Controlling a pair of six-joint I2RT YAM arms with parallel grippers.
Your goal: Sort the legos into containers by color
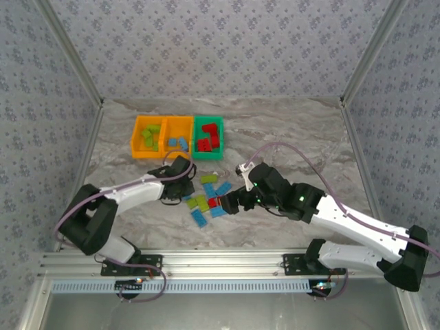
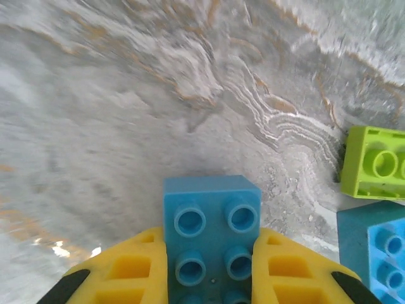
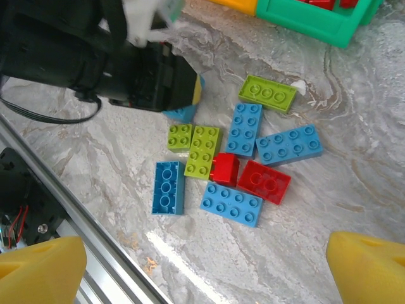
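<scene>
Seen from above, two arms reach from the near edge of a grey marbled desk toward a scatter of loose bricks at its middle. The left arm folds at a low elbow and stretches forward and to the right, its black wrist at the left edge of the scatter. The left claw is closed, its yellow fingertips pressed on both long sides of a blue brick, studs facing the camera, above the desk surface. The right arm runs from the near right corner leftward, its white forearm sloping down to a black wrist. The right claw is spread wide and holds nothing, hanging over the scatter. Below it lie blue, lime green and red bricks, among them a red brick touching a smaller red brick. Across the desk stand three bins in a row, touching. The left orange bin holds lime green bricks, the middle orange bin holds blue ones, and the green bin holds red ones.
</scene>
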